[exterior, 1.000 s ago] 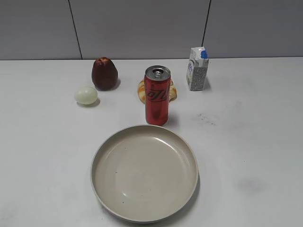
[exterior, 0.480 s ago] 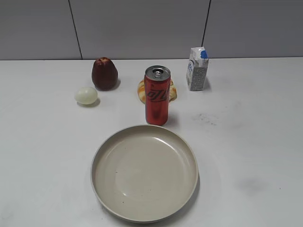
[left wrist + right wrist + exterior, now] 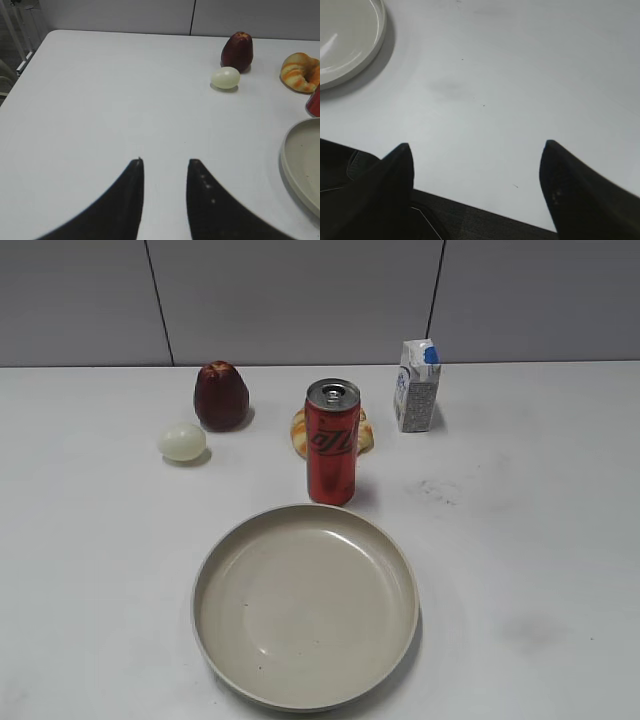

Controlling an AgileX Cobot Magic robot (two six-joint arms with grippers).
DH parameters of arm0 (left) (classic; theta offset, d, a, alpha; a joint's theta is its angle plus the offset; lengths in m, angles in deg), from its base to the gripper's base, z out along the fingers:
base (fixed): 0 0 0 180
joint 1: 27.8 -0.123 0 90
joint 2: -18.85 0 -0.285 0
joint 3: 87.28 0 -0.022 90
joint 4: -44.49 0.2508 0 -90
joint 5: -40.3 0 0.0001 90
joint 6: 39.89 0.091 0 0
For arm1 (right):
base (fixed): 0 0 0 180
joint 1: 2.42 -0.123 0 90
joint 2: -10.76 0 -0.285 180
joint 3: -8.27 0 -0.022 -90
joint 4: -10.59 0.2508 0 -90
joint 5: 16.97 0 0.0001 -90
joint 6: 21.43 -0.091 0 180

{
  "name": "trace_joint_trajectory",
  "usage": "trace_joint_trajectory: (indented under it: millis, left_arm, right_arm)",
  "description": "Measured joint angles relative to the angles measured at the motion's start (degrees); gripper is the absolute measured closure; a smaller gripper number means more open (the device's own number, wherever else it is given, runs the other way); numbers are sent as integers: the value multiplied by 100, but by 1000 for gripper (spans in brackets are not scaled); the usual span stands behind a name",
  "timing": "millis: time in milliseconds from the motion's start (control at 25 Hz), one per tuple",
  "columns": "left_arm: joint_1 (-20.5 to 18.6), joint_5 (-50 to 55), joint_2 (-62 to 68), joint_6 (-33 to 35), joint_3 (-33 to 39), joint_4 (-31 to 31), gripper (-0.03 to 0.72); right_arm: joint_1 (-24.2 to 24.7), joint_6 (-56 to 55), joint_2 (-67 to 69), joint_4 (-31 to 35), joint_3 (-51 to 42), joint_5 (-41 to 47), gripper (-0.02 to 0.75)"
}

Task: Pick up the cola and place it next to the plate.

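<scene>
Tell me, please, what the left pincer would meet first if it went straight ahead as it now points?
Nothing close: ahead of the open left pincer lies only bare white table; the pale oval egg sits off to its right.

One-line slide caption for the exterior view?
Upright cola stands just behind the empty plate, with apple, egg, croissant and milk carton farther back.

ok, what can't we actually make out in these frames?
- Croissant: exterior view, its middle hidden behind the cola.
- Cola in left wrist view: cut off by the right edge, only a red sliver.
- Plate: cut by frame edges in both wrist views.
- Milk carton: print too small to read.
- Both pincers: absent from the exterior view.
</scene>
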Motion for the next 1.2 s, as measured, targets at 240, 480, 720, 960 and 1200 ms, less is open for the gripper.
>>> trace_joint_trajectory:
  millis: [240,480,720,960,1200]
  left_arm:
    - [0,0,0,0,0,4,453]
    - [0,0,0,0,0,4,454]
    - [0,0,0,0,0,4,454]
    - [0,0,0,0,0,-1,454]
    - [0,0,0,0,0,-1,454]
  right_arm:
    - [47,6,-204,7,0,-13,147]
    - [855,6,-991,9,0,-21,147]
    - [1633,11,-1641,9,0,-27,147]
    - [1681,11,-1682,43,0,-27,147]
    - [1681,13,-1682,75,0,-27,147]
